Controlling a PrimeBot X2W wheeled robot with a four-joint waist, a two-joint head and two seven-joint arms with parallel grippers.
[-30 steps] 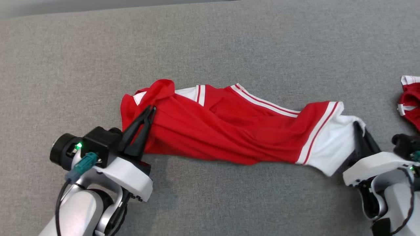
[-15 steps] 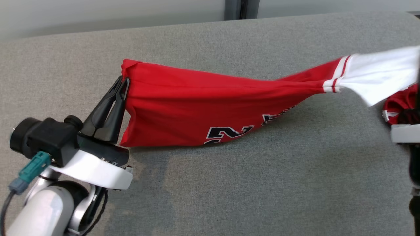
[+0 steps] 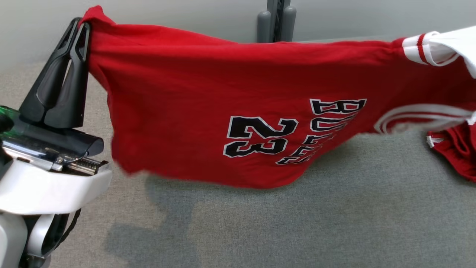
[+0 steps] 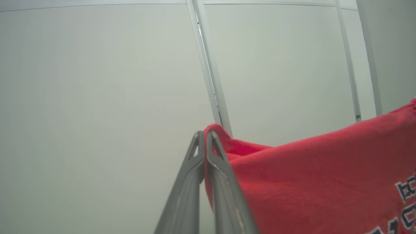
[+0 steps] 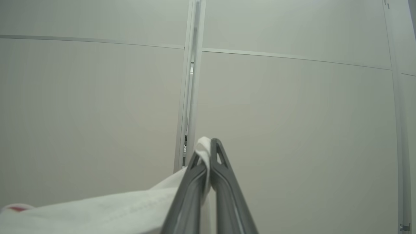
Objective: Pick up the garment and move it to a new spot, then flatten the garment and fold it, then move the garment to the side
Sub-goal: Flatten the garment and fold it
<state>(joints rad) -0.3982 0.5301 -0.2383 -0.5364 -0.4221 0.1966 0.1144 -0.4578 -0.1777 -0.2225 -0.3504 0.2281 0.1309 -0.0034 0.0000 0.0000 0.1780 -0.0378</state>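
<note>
The garment is a red jersey with white-trimmed sleeves and a black "23" printed on it. It hangs stretched in the air above the grey surface, its lower edge clear of the cloth below. My left gripper is shut on its red corner at the upper left, also seen in the left wrist view as the left gripper pinching the red garment. In the right wrist view my right gripper is shut on the garment's white sleeve.
A second red and white garment lies crumpled at the right edge of the grey surface. A pale panelled wall and a dark upright post stand behind the surface's far edge.
Both grippers have lifted the garment off the surface and pulled it taut; it now hangs spread with the "23" showing. The head camera has tilted upward meanwhile.
</note>
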